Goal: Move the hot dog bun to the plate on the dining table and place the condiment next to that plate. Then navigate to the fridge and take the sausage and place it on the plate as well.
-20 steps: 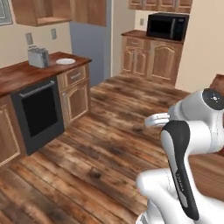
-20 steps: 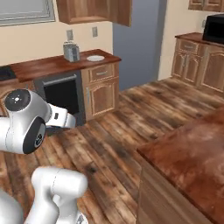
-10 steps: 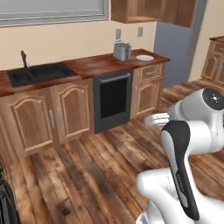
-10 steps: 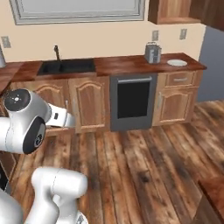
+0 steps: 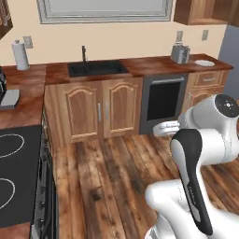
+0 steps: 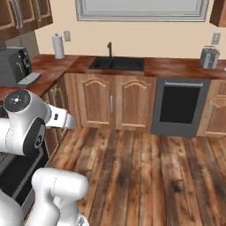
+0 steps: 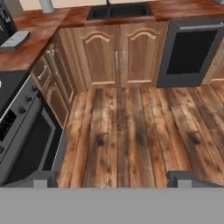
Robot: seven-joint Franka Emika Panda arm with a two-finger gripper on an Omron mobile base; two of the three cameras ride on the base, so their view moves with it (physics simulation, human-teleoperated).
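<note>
My claw is wide open and holds nothing, looking down at the dark brown wooden plank floor. Ahead of it I see the black sink in the reddish-brown countertop. I cannot find any task thing here.

The countertop is glossy reddish-brown with a mottled grain. The sink and its tap are black. The cabinet doors are warm honey wood with thin silver handles. The oven is dark grey with a black window. The floor is planked in streaky browns with dark knots. The wall is pale cream. The toaster is silver-grey, the paper roll white, the stovetop black with thin white rings.
</note>
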